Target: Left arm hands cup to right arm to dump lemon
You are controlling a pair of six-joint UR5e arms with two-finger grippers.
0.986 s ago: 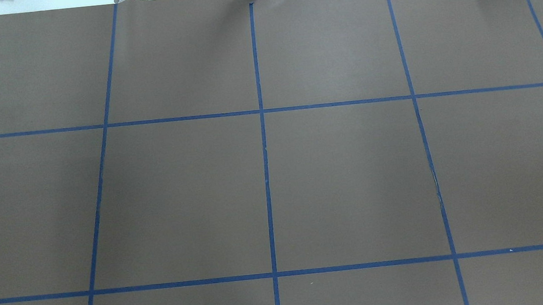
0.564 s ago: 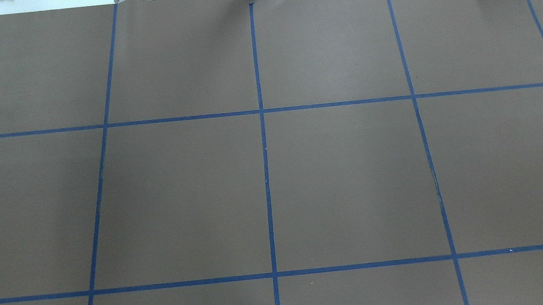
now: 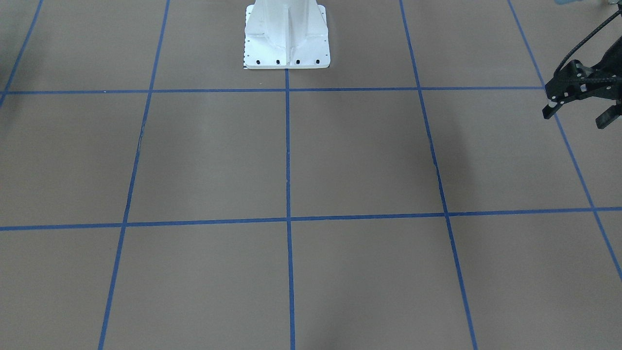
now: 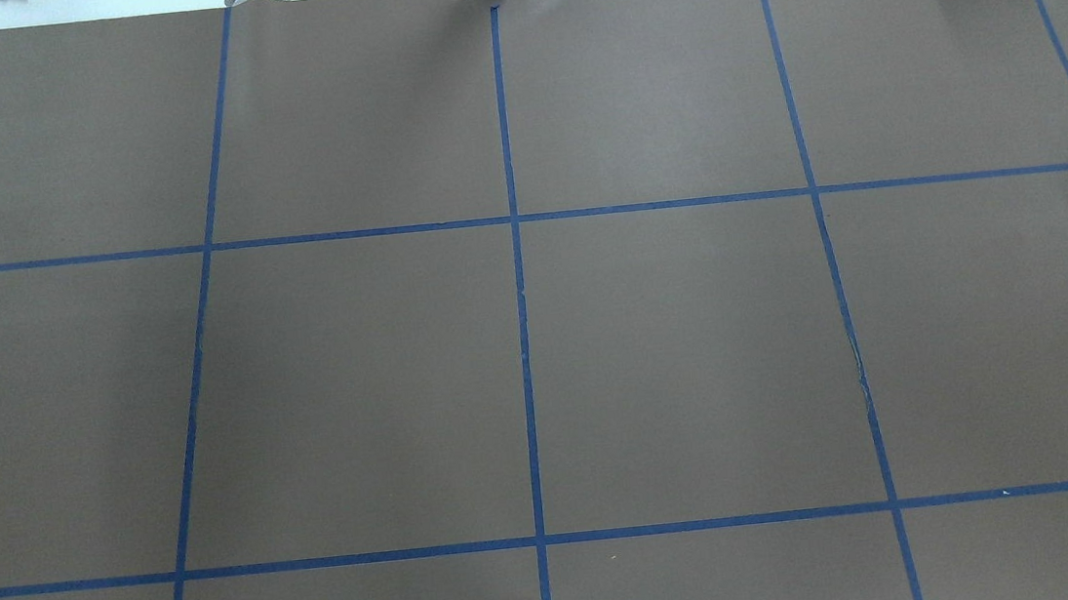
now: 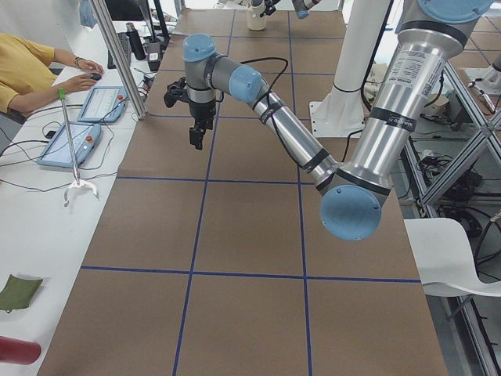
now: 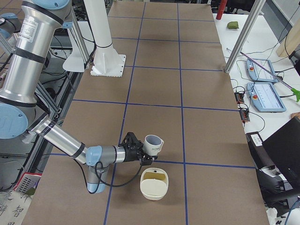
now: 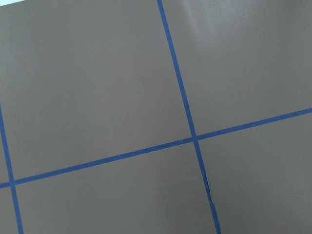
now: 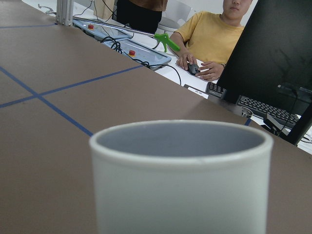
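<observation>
Standing upright at the tip of the slim silver-grey right arm, the cream-white cylindrical mug shows a smooth rounded rim and a matte grey inside. The black right gripper clamps it. A cream rounded-square bowl holding something yellowish sits just beside the mug. The black left gripper hangs spread wide, nothing between its fingers.

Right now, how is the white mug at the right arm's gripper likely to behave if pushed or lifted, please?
The cup looks like thick-walled glazed ceramic: probably stiff, fairly heavy and breakable. Its smooth sides may be slippery. Upright and straight-sided, it should slide rather than roll.
</observation>
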